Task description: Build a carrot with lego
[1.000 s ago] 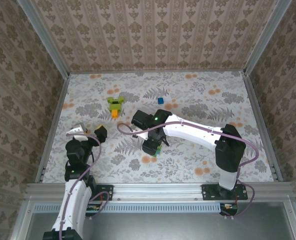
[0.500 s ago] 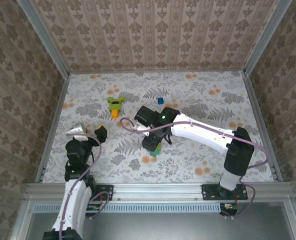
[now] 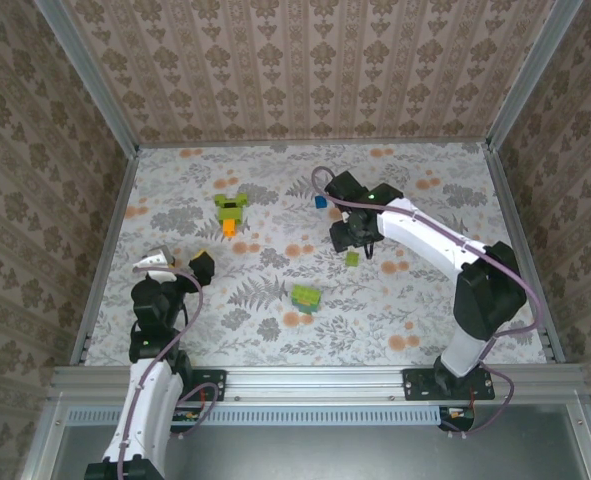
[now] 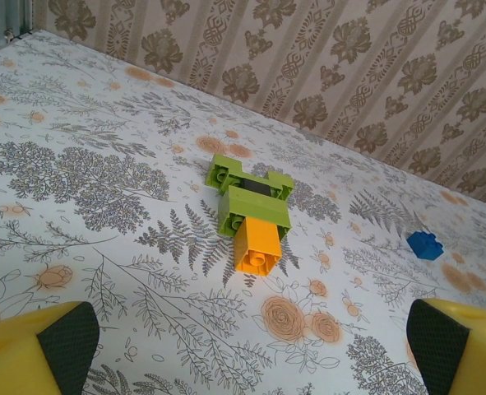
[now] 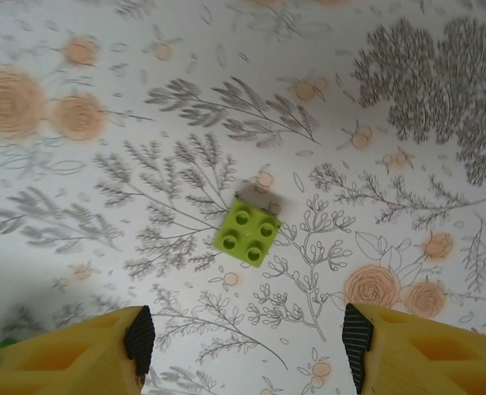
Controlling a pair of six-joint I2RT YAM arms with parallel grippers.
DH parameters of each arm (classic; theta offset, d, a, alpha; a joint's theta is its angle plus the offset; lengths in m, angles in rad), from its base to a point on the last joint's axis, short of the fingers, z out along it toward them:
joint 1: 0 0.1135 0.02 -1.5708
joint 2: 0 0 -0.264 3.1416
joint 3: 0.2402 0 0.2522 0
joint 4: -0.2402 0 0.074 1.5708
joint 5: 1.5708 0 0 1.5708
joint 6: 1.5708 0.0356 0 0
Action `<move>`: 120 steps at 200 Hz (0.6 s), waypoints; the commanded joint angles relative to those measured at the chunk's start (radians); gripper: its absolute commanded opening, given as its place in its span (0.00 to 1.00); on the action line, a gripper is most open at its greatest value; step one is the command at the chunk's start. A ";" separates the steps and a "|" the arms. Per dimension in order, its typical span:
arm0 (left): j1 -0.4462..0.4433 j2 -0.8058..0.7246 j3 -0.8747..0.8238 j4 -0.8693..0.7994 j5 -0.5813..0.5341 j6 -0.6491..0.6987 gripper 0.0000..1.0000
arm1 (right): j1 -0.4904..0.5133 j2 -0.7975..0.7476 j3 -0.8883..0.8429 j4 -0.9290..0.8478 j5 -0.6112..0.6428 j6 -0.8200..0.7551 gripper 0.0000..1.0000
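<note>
Right gripper (image 5: 243, 350): you are holding it over the table (image 3: 425, 300) with its jaws apart and nothing between them.
Lime brick (image 5: 246, 233): it is lying alone on the flowered cloth, studs up, just ahead of the spread fingers and turned corner-on to them.
Step in hand: by my reading, you are lining up to pick this brick for the build.
Doing it well: you are wanting to turn the wrist until the pads face two flat sides, centre the brick between them, come straight down and close low on its walls (a grip across the corners would likely spin it out).
Carrot (image 3: 231, 211): it is lying well apart to the left, toward the far side, its lime bricks spreading at the far end and its orange tip (image 4: 255, 249) pointing toward the arms.
Left gripper (image 4: 251, 350): it is standing wide apart and empty, facing the carrot from the near side.
Other lego: a small green pile (image 3: 305, 297) is sitting near the middle, and a blue brick (image 3: 320, 201) is lying beside the right wrist.
</note>
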 commanded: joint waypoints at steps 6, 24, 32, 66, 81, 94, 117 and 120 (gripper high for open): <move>-0.006 -0.003 -0.018 0.032 -0.011 0.017 1.00 | -0.035 0.041 -0.055 0.054 0.014 0.180 0.65; -0.007 -0.002 -0.017 0.032 -0.011 0.017 1.00 | -0.058 0.046 -0.098 0.109 -0.024 0.241 0.65; -0.007 -0.004 -0.017 0.032 -0.012 0.018 1.00 | -0.063 0.055 -0.109 0.119 -0.029 0.266 0.65; -0.007 -0.002 -0.018 0.032 -0.013 0.018 1.00 | -0.067 0.115 -0.118 0.144 -0.048 0.309 0.64; -0.008 -0.003 -0.019 0.032 -0.014 0.017 1.00 | -0.070 0.130 -0.125 0.169 -0.069 0.316 0.64; -0.010 -0.003 -0.018 0.033 -0.014 0.018 1.00 | -0.071 0.141 -0.120 0.179 -0.082 0.321 0.64; -0.009 -0.002 -0.018 0.033 -0.015 0.017 1.00 | -0.070 0.163 -0.100 0.166 -0.084 0.321 0.63; -0.009 -0.003 -0.019 0.033 -0.016 0.018 1.00 | -0.070 0.167 -0.098 0.163 -0.084 0.320 0.63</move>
